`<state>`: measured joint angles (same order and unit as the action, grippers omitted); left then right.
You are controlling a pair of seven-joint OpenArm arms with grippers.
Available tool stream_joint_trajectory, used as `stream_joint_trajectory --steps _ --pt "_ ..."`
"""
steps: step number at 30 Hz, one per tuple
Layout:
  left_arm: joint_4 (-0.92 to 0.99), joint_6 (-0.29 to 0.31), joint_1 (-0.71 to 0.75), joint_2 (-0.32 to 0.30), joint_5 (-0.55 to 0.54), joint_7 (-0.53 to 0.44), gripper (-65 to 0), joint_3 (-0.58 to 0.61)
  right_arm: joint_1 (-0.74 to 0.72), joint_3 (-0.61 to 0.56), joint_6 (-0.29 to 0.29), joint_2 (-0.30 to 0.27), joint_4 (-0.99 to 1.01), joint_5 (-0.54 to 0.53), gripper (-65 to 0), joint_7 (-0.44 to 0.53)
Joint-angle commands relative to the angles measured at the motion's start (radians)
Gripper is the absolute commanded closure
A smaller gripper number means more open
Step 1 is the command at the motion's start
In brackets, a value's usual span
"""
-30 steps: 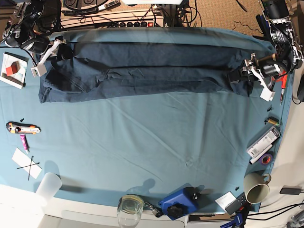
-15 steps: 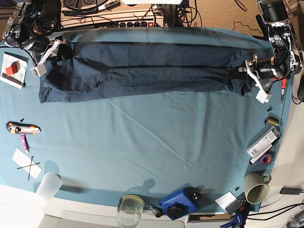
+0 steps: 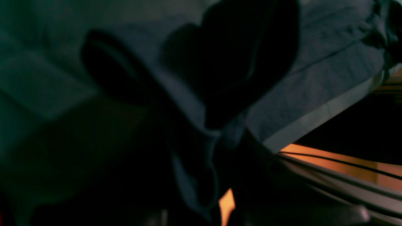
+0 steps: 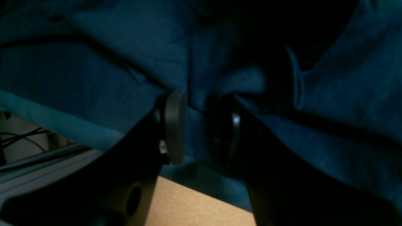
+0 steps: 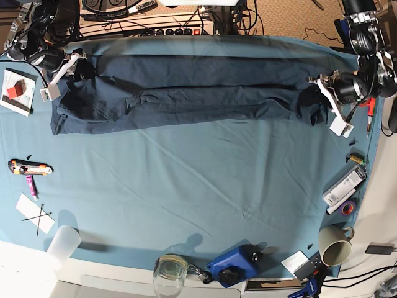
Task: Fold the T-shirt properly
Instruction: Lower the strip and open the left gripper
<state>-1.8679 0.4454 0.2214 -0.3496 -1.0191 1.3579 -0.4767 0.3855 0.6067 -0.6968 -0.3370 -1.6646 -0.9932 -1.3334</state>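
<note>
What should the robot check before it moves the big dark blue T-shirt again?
1. Left gripper closed on the dark slate-blue cotton T-shirt: ok; dark cloth is bunched in it in the left wrist view.
2. Right gripper pinching cloth: not ok; its fingers are part open.
3. Shirt lying in one long band across the teal table cloth: ok, though its middle is wrinkled.
4. Both ends level: not ok; the end by the right gripper hangs lower toward the front.
5. Front of the table cloth free for the fold: ok; the box cutter, beige mug and glass jar sit at the edges.
6. Collar position: cannot tell.
</note>
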Motion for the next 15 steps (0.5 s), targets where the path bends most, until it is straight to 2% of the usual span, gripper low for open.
stream_joint_trajectory --steps 1,3,9,15 --pt "-0.045 0.003 0.007 -0.013 -0.021 -0.021 0.0 -0.003 -0.001 0.006 -0.001 -0.018 -0.012 -0.012 -18.5 0.016" --pt "-0.095 0.028 0.032 -0.013 -0.022 -0.035 0.0 -0.003 -0.001 0.006 -0.001 -0.018 -0.012 -0.012 -18.5 0.016" --pt "-0.233 0.027 0.069 -0.013 -0.021 -0.069 0.0 -0.003 -0.001 0.006 -0.001 -0.018 -0.012 -0.012 -18.5 0.017" --pt "-0.277 0.027 0.072 -0.007 -0.021 -0.08 0.0 -0.003 -0.006 0.006 -0.001 -0.018 -0.012 -0.011 -18.5 0.017"
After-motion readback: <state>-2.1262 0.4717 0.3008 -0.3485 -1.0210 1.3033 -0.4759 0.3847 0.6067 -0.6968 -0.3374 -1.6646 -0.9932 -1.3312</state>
